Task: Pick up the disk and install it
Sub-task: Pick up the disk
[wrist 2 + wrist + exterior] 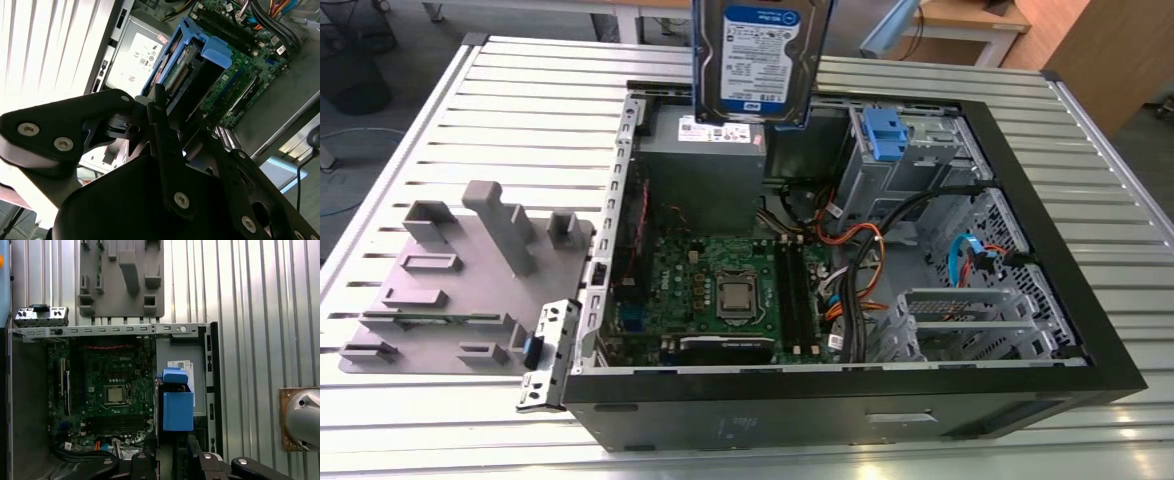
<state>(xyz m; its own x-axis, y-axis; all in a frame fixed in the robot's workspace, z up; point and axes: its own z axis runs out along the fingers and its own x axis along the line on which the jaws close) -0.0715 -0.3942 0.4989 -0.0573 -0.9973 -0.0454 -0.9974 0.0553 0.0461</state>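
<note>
The disk [758, 60], a silver hard drive with a blue-and-white label, hangs upright above the back of the open computer case [854, 405], over the power-supply box [700, 160]. In both wrist views its blue plastic side rail [187, 60] [177, 407] sticks out from between my black fingers [159, 107]. My gripper [175, 110] [172, 452] is shut on the disk, which is well above the motherboard [720, 290].
Inside the case are a drive bay with a blue bracket [881, 135], a metal cage [974, 320] at the front, and orange and black cables [854, 250]. A grey holder block [467, 265] with upright posts lies on the slatted table [520, 90] at the exterior view's left.
</note>
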